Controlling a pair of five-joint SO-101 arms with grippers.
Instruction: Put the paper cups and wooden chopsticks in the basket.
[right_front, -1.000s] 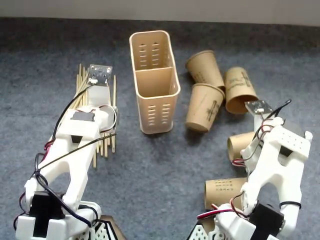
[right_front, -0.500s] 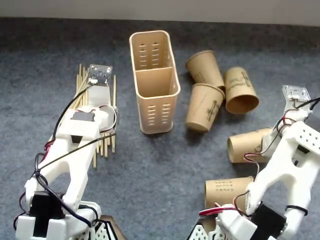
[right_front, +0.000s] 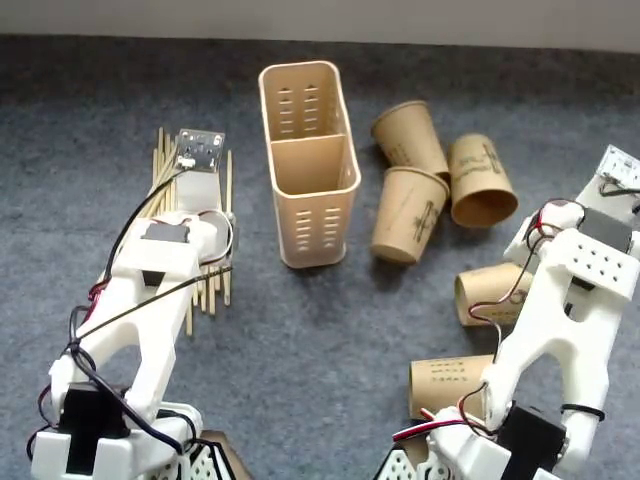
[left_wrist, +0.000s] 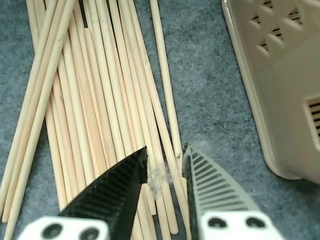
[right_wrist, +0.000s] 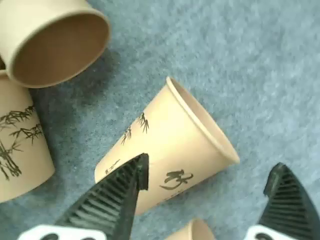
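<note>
The wooden chopsticks (right_front: 207, 290) (left_wrist: 90, 100) lie in a loose bundle on the grey carpet, left of the basket (right_front: 310, 240). My left gripper (left_wrist: 165, 152) sits at their middle, its jaws drawn close around a few sticks. Several paper cups lie on their sides right of the basket: three together (right_front: 408, 215) and two nearer (right_front: 487, 292) (right_front: 448, 385). My right gripper (right_wrist: 209, 165) is open wide, hanging over one tipped cup (right_wrist: 165, 145) near its rim without touching it.
The tan slotted basket (left_wrist: 280, 80) stands upright at the table's middle, with two compartments and a divider across it. Bare carpet lies in front of the basket, between the two arms.
The right arm has swung to the right, away from the basket, uncovering the tipped cup beneath it. The left arm and the chopsticks have stayed put.
</note>
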